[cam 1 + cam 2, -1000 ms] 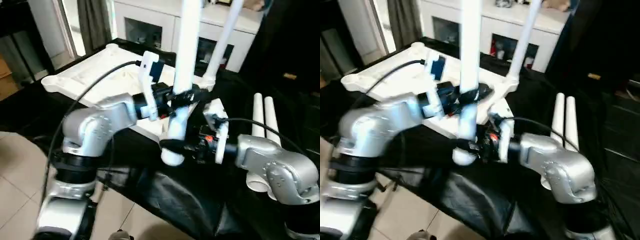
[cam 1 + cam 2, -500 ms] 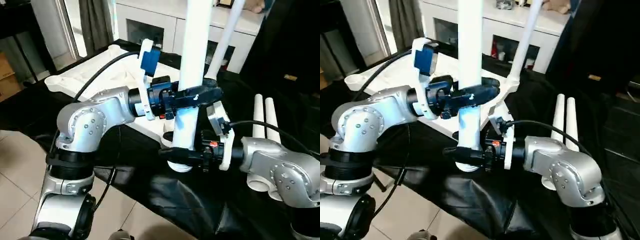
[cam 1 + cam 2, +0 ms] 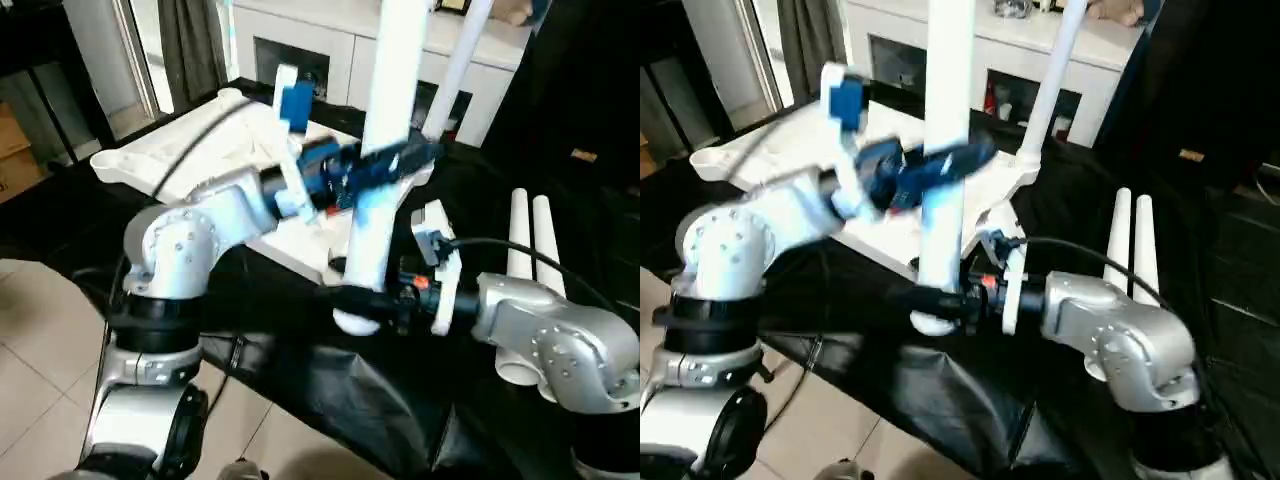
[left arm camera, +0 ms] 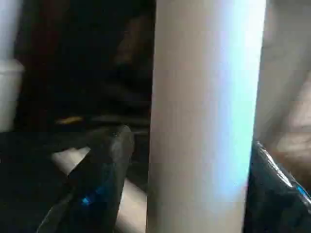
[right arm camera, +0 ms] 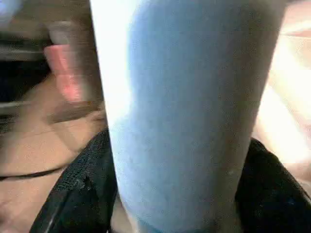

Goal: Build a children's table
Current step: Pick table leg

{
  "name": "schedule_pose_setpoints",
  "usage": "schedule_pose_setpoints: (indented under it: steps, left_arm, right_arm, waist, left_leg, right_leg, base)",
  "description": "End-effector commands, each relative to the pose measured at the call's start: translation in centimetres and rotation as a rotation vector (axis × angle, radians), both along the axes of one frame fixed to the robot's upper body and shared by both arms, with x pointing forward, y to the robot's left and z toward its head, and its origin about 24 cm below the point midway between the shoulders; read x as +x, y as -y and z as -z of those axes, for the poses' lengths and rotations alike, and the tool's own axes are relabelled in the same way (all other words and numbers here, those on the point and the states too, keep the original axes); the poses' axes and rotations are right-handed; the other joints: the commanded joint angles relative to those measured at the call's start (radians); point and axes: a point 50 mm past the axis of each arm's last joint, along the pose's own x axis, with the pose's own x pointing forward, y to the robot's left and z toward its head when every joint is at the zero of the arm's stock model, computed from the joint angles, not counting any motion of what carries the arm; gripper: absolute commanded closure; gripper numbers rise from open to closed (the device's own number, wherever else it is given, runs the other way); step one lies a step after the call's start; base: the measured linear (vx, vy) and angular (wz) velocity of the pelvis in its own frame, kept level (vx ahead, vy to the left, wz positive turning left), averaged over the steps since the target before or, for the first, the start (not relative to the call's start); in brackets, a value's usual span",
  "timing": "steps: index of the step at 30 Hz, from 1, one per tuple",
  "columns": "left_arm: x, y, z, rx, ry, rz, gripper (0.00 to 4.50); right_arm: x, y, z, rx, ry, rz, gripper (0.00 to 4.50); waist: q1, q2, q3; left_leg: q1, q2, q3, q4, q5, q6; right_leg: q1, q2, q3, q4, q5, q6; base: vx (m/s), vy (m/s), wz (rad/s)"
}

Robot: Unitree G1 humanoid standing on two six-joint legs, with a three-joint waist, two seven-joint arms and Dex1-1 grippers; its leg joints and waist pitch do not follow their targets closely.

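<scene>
My right jaws (image 3: pixel 352 297) stay clamped around the flared foot of the upright leg (image 3: pixel 385 160), just off the near corner of the tabletop (image 3: pixel 190 155) on the black counter (image 3: pixel 330 390). My left jaws (image 3: pixel 395 165) have loosened around the leg higher up, a gap now beside one finger (image 4: pixel 99 170). One leg (image 3: pixel 452 70) already stands in the far corner; two more (image 3: pixel 530 250) lie on my right, so I judge this leg not yet seated.

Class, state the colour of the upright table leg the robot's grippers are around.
White; the upright table leg shows best in the right eye view.
</scene>
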Motion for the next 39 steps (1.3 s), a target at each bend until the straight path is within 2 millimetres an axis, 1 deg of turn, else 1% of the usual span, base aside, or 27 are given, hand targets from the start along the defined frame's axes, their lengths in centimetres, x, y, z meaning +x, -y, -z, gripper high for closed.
schedule_pose_setpoints:
  steps: [1,2,3,4,6,8,9,11,12,15,17,20,21,22,25,26,27,29,30,31,32,33,34,35,36,37,39]
  left_arm:
    - [0.4,0.6,2.2,0.111,-0.068,-0.106,1.47]
    - [0.4,0.7,2.3,0.107,-0.079,-0.121,1.47]
    - [0.4,1.1,2.6,0.093,-0.11,-0.154,1.47]
    - [0.4,1.1,2.6,0.093,-0.113,-0.16,1.47]
    - [0.5,1.7,3.2,0.108,-0.131,-0.238,1.47]
    - [0.6,2.0,3.5,0.118,-0.131,-0.267,1.47]
    - [0.6,2.1,3.7,0.12,-0.135,-0.286,1.47]
    - [1.0,2.1,3.9,0.112,-0.141,-0.371,1.47]
    - [1.2,2.0,3.8,0.097,-0.143,-0.407,1.82]
    - [1.7,1.7,3.5,0.062,-0.151,-0.471,1.88]
    - [1.8,1.6,3.3,0.049,-0.154,-0.485,2.18]
    - [2.2,1.3,2.7,0.003,-0.147,-0.512,2.25]
    - [2.2,1.3,2.6,-0.007,-0.144,-0.513,2.45]
    - [2.2,1.3,2.5,-0.011,-0.14,-0.51,2.51]
    - [1.8,1.3,2.3,-0.009,-0.117,-0.455,2.54]
    - [1.7,1.4,2.3,-0.003,-0.11,-0.43,2.55]
    - [1.5,1.4,2.4,0.008,-0.107,-0.406,2.55]
    - [1.4,1.2,2.4,0.018,-0.103,-0.379,2.55]
    - [1.3,1.1,2.4,0.024,-0.1,-0.354,2.55]
    - [1.2,1.1,2.3,0.029,-0.098,-0.334,2.56]
    - [1.1,1.0,2.3,0.036,-0.096,-0.303,2.57]
    - [0.9,0.9,2.1,0.042,-0.097,-0.25,2.57]
    - [0.7,0.8,2.0,0.049,-0.103,-0.191,2.57]
    - [0.6,0.7,2.0,0.052,-0.102,-0.173,2.57]
    - [0.4,0.6,1.8,0.064,-0.09,-0.117,2.57]
    - [0.2,0.5,1.7,0.069,-0.082,-0.089,2.57]
    - [0.0,0.3,1.3,0.066,-0.075,-0.027,2.57]
  right_arm:
    - [0.9,-0.6,-1.0,-0.033,0.108,0.075,1.83]
    - [1.1,-0.7,-0.9,-0.041,0.114,0.098,1.84]
    - [1.5,-0.8,-0.7,-0.067,0.131,0.149,1.84]
    - [1.6,-0.9,-0.7,-0.076,0.136,0.16,1.84]
    - [2.4,-1.2,-0.2,-0.159,0.182,0.26,1.84]
    - [2.5,-1.6,-0.2,-0.143,0.179,0.278,1.84]
    - [2.5,-1.8,-0.2,-0.128,0.173,0.291,1.84]
    - [2.7,-2.3,-0.3,-0.106,0.168,0.323,1.84]
    - [2.7,-2.4,-0.2,-0.107,0.171,0.328,1.84]
    - [2.7,-2.7,-0.2,-0.105,0.175,0.339,1.84]
    - [2.7,-2.8,-0.1,-0.105,0.177,0.343,1.84]
    - [2.7,-2.9,0.0,-0.103,0.176,0.35,1.84]
    - [2.7,-2.9,0.0,-0.102,0.175,0.351,1.85]
    - [2.7,-2.9,0.0,-0.101,0.175,0.35,1.85]
    - [2.8,-2.9,-0.1,-0.093,0.176,0.35,1.85]
    - [2.7,-2.8,-0.2,-0.072,0.166,0.34,1.5]
    - [2.7,-2.7,-0.4,-0.048,0.154,0.325,1.15]
    - [2.5,-2.6,-0.6,-0.016,0.135,0.296,1.13]
    - [2.3,-2.5,-0.8,-0.001,0.123,0.263,1.04]
    - [2.1,-2.3,-0.9,0.003,0.119,0.23,0.89]
    - [1.8,-2.1,-1.1,0.001,0.121,0.177,0.76]
    - [1.3,-1.7,-1.4,-0.004,0.128,0.114,0.76]
    - [1.0,-1.2,-1.7,-0.002,0.122,0.064,0.7]
    - [0.9,-1.1,-1.8,0.0,0.12,0.05,0.68]
    - [0.6,-0.6,-2.2,0.007,0.117,0.003,0.68]
    - [0.5,-0.5,-2.4,0.011,0.112,-0.017,0.68]
    - [0.3,0.0,-2.7,0.029,0.09,-0.073,0.68]
  waist:
    - [-0.001,0.003,-0.074]
    - [-0.001,0.003,-0.075]
    - [-0.001,0.006,-0.077]
    - [-0.003,0.005,-0.078]
    - [-0.005,0.004,-0.078]
    - [-0.005,0.005,-0.078]
    - [-0.007,0.008,-0.077]
    - [-0.008,0.008,-0.078]
    - [-0.009,0.01,-0.077]
    - [-0.008,0.01,-0.076]
    - [-0.008,0.008,-0.076]
    - [-0.008,0.007,-0.074]
    - [-0.007,0.008,-0.075]
    - [-0.007,0.006,-0.075]
    - [-0.007,0.007,-0.075]
    - [-0.007,0.006,-0.075]
    - [-0.007,0.008,-0.076]
    - [-0.008,0.008,-0.075]
    - [-0.007,0.008,-0.075]
    - [-0.008,0.003,-0.074]
    - [-0.006,0.008,-0.076]
    - [-0.004,0.007,-0.077]
    - [0.0,0.004,-0.074]
    - [-0.001,0.004,-0.074]
    - [-0.001,0.001,-0.074]
    - [0.0,0.002,-0.075]
    - [-0.002,-0.001,-0.072]
  left_leg:
    - [0.01,0.033,-0.013,-0.068,-0.184,-0.05]
    - [0.008,0.03,-0.013,-0.067,-0.179,-0.053]
    - [0.007,0.03,-0.013,-0.065,-0.169,-0.054]
    - [0.007,0.031,-0.013,-0.065,-0.164,-0.055]
    - [0.005,0.029,-0.012,-0.064,-0.152,-0.055]
    - [0.006,0.028,-0.012,-0.064,-0.159,-0.049]
    - [0.006,0.028,-0.012,-0.065,-0.171,-0.044]
    - [0.007,0.029,-0.012,-0.065,-0.174,-0.04]
    - [0.007,0.03,-0.013,-0.065,-0.181,-0.041]
    - [0.007,0.028,-0.013,-0.066,-0.187,-0.04]
    - [0.007,0.027,-0.013,-0.066,-0.195,-0.039]
    - [0.008,0.026,-0.012,-0.066,-0.202,-0.036]
    - [0.008,0.027,-0.014,-0.067,-0.201,-0.037]
    - [0.008,0.028,-0.014,-0.067,-0.203,-0.036]
    - [0.007,0.028,-0.014,-0.067,-0.199,-0.034]
    - [0.008,0.028,-0.014,-0.068,-0.198,-0.032]
    - [0.008,0.029,-0.014,-0.068,-0.2,-0.033]
    - [0.011,0.029,-0.013,-0.068,-0.208,-0.03]
    - [0.009,0.028,-0.014,-0.068,-0.206,-0.027]
    - [0.009,0.029,-0.013,-0.068,-0.202,-0.026]
    - [0.009,0.03,-0.013,-0.067,-0.187,-0.025]
    - [0.01,0.029,-0.013,-0.065,-0.178,-0.023]
    - [0.011,0.028,-0.01,-0.063,-0.176,-0.015]
    - [0.008,0.028,-0.01,-0.064,-0.17,-0.013]
    - [0.007,0.028,-0.011,-0.065,-0.159,-0.01]
    - [0.009,0.029,-0.01,-0.064,-0.157,-0.01]
    - [0.01,0.028,-0.008,-0.064,-0.17,-0.008]
  right_leg:
    - [0.048,-0.079,0.046,-0.083,-0.335,-0.064]
    - [0.05,-0.079,0.045,-0.083,-0.328,-0.064]
    - [0.05,-0.077,0.045,-0.08,-0.298,-0.075]
    - [0.051,-0.076,0.045,-0.076,-0.273,-0.083]
    - [0.052,-0.073,0.045,-0.073,-0.217,-0.101]
    - [0.053,-0.073,0.046,-0.074,-0.215,-0.101]
    - [0.052,-0.072,0.046,-0.075,-0.216,-0.099]
    - [0.052,-0.071,0.046,-0.075,-0.208,-0.1]
    - [0.052,-0.071,0.046,-0.076,-0.201,-0.099]
    - [0.053,-0.071,0.046,-0.076,-0.197,-0.095]
    - [0.053,-0.071,0.045,-0.078,-0.213,-0.089]
    - [0.051,-0.072,0.045,-0.082,-0.24,-0.079]
    - [0.051,-0.072,0.046,-0.081,-0.24,-0.078]
    - [0.05,-0.072,0.046,-0.081,-0.242,-0.077]
    - [0.05,-0.072,0.046,-0.079,-0.233,-0.078]
    - [0.049,-0.073,0.046,-0.079,-0.234,-0.078]
    - [0.049,-0.073,0.046,-0.078,-0.231,-0.08]
    - [0.049,-0.072,0.046,-0.077,-0.225,-0.084]
    - [0.05,-0.073,0.046,-0.076,-0.22,-0.087]
    - [0.052,-0.071,0.046,-0.075,-0.217,-0.086]
    - [0.05,-0.072,0.047,-0.072,-0.198,-0.093]
    - [0.054,-0.07,0.046,-0.069,-0.184,-0.093]
    - [0.052,-0.071,0.048,-0.07,-0.184,-0.098]
    - [0.054,-0.072,0.048,-0.069,-0.185,-0.101]
    - [0.053,-0.073,0.047,-0.069,-0.195,-0.102]
    - [0.052,-0.074,0.047,-0.07,-0.197,-0.108]
    - [0.051,-0.075,0.047,-0.074,-0.233,-0.117]
  base:
    - [0.0,0.0,0.0]
    - [0.0,0.0,0.0]
    - [0.0,0.0,0.0]
    - [0.0,0.0,0.0]
    - [0.0,0.0,0.0]
    - [0.0,0.0,0.0]
    - [0.0,0.0,0.0]
    - [0.0,0.0,0.0]
    - [0.0,0.0,0.0]
    - [0.0,0.0,0.0]
    - [0.0,0.0,0.0]
    - [0.0,0.0,0.0]
    - [0.0,0.0,0.0]
    - [0.0,0.0,0.0]
    - [0.0,0.0,0.0]
    - [0.0,0.0,0.0]
    - [0.0,0.0,0.0]
    - [0.0,0.0,0.0]
    - [0.0,0.0,0.0]
    - [0.0,0.0,0.0]
    - [0.0,0.0,0.0]
    - [0.0,0.0,0.0]
    - [0.0,0.0,0.0]
    - [0.0,0.0,0.0]
    - [0.0,0.0,0.0]
    - [0.0,0.0,0.0]
    - [0.0,0.0,0.0]
